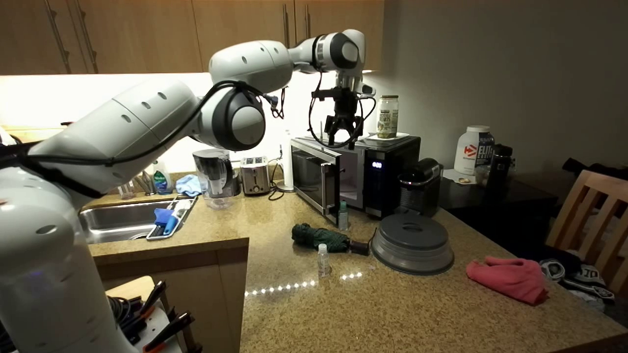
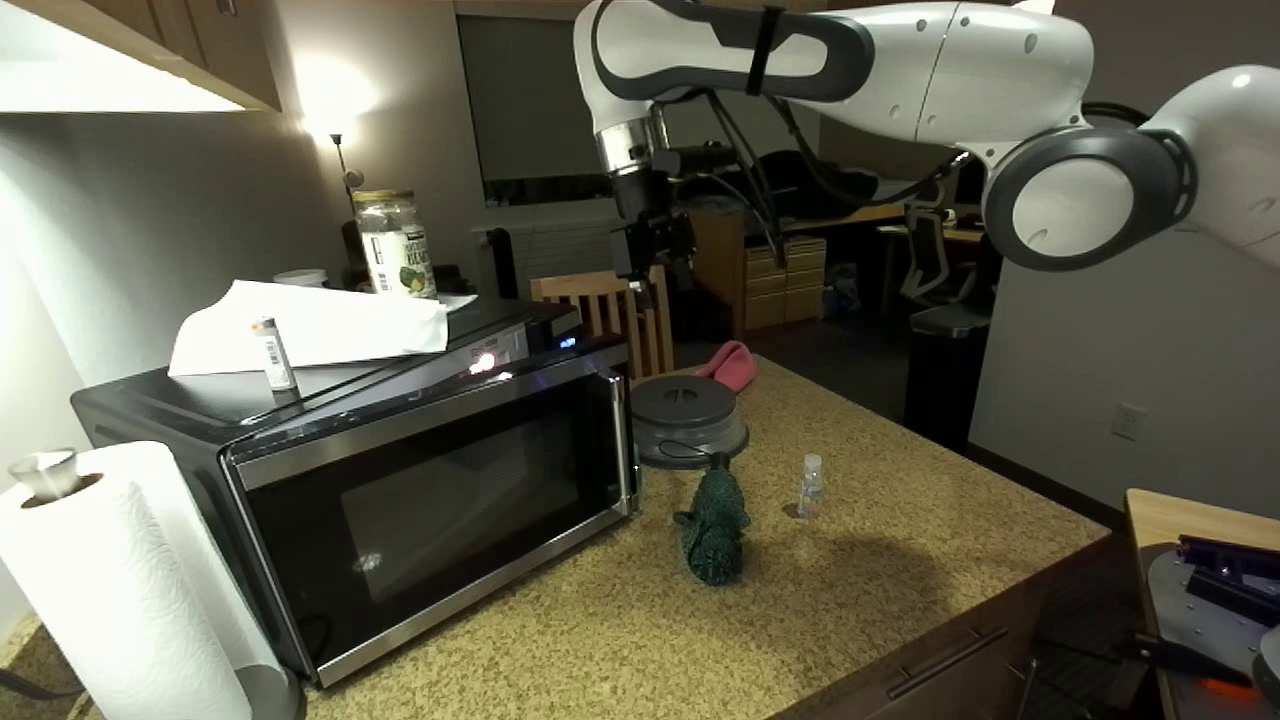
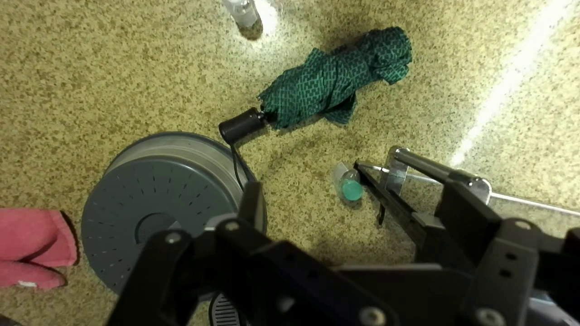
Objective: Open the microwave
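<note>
My gripper (image 3: 357,206) hangs pointing down over the front of the microwave (image 1: 377,184), fingers spread wide apart. That oven sits right of centre in an exterior view, its pale interior showing through the gap. Its door (image 2: 440,500), large in the left half of an exterior view, stands ajar, with the handle (image 2: 621,440) at the free end. Looking down through the wrist, I see the door's edge between my fingers, nearer the one at the right of the frame; whether they touch, I can't tell. A green-capped bottle (image 3: 351,189) stands just beside that edge. Across the upper middle of my wrist view lies a folded green umbrella (image 3: 335,81), a white-capped bottle (image 2: 811,490) near it. The grey domed cover (image 3: 167,199) takes the lower left, with a pink cloth (image 3: 31,246) at the left edge. A jar (image 1: 387,117) stands on the microwave, and a paper towel roll (image 2: 110,590) fills the lower left corner of an exterior view.
</note>
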Motion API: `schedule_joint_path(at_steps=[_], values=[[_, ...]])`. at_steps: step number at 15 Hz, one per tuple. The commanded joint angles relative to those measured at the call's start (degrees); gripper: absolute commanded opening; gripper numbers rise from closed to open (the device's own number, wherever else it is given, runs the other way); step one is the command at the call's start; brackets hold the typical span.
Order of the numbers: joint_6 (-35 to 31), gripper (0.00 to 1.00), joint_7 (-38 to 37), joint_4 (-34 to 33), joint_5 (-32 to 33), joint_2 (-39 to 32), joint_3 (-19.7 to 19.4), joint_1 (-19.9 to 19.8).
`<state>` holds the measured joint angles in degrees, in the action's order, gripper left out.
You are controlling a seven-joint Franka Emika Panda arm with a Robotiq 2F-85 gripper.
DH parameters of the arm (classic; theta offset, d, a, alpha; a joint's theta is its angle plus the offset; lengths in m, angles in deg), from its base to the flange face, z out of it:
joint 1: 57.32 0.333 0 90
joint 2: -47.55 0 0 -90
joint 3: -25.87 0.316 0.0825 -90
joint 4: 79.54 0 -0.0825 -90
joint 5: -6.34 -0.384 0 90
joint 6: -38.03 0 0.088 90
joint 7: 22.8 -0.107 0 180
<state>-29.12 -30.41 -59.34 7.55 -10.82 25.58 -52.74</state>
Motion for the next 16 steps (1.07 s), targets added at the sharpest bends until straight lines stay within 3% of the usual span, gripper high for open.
schedule_joint_path(at_steps=[1,12,16], values=[[-4.00,1.00,0.92,1.04,0.11,0.23,-0.26,-0.14],[-14.00,1.00,2.87,1.21,1.65,-0.44,-1.62,0.16],[-13.13,1.00,3.52,0.13,1.19,-2.10,-1.59,0.00]])
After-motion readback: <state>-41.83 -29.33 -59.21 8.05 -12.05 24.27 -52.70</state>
